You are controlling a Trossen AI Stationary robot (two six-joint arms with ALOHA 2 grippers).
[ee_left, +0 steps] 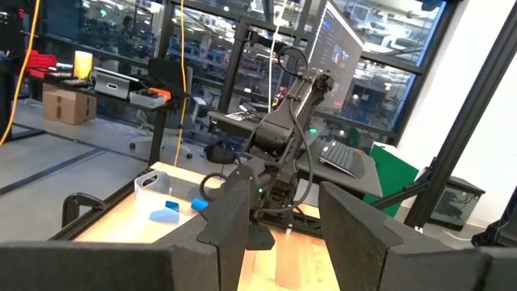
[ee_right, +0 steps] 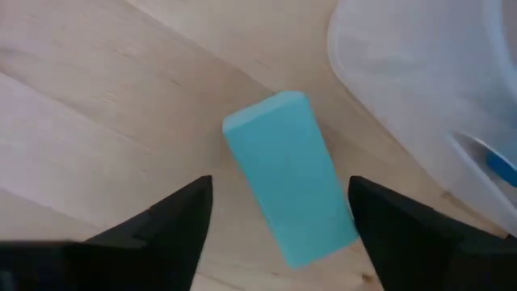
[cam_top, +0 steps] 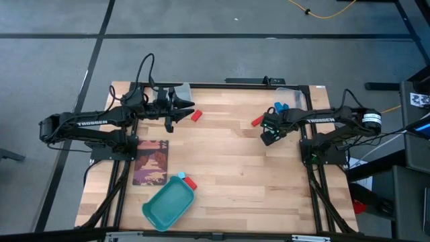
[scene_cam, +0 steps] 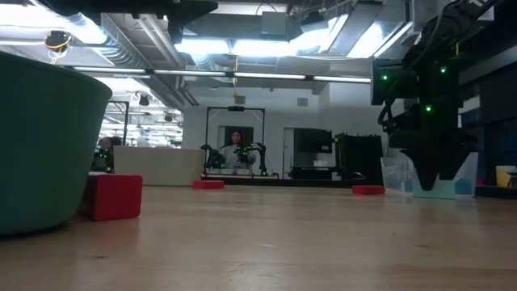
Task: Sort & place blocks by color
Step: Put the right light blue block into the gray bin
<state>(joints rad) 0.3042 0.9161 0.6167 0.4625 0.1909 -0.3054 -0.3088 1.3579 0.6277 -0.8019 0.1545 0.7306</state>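
The right gripper [ee_right: 279, 222] stood pointing down at the table with its fingers spread, straddling a light cyan block [ee_right: 291, 174] that lay flat on the wood just beside the clear plastic bin [ee_right: 428, 89]; the fingers were not touching the block, so this pick looked not yet made. That bin [cam_top: 290, 97] at the table's far right already held dark blue blocks [cam_top: 279, 106], which suggested blue was at least partly sorted. A red block [cam_top: 256, 122] lay loose just beside the right arm, and another red block [cam_top: 196, 115] lay near the left gripper [cam_top: 180, 111], which waited over the far left of the table with its fingers apart and nothing between them. At the near edge, the teal tray [cam_top: 164, 207] had a cyan block [cam_top: 181, 175] and a red block [cam_top: 190, 182] touching its rim, apparently outside it, so most of the sorting seemed left to do
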